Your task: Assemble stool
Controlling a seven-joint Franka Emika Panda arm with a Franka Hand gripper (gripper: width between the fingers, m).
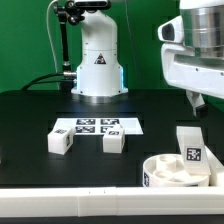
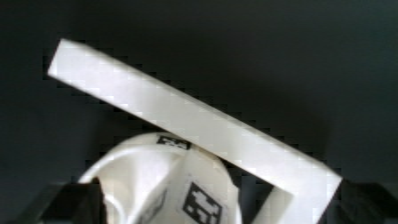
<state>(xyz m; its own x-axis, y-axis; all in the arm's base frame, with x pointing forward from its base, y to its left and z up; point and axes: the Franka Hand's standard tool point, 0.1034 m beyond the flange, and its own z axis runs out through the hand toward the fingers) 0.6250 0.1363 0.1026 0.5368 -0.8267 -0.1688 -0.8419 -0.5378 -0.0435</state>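
The white round seat disc (image 1: 165, 172) lies at the exterior view's lower right, near the table's front edge. One white leg (image 1: 189, 147) with a tag stands upright in it. Two more tagged legs lie on the table, one (image 1: 60, 141) left of the other (image 1: 113, 143). My gripper (image 1: 198, 103) hangs above the standing leg, apart from it, open and empty. In the wrist view a curved white tagged piece (image 2: 151, 180) shows between my dark fingers (image 2: 80, 200). A long white bar (image 2: 196, 115) runs alongside it; I cannot tell what part it is.
The marker board (image 1: 97, 125) lies flat behind the two loose legs. The robot base (image 1: 97, 60) stands at the back middle. A white rail (image 1: 70, 205) runs along the table's front edge.
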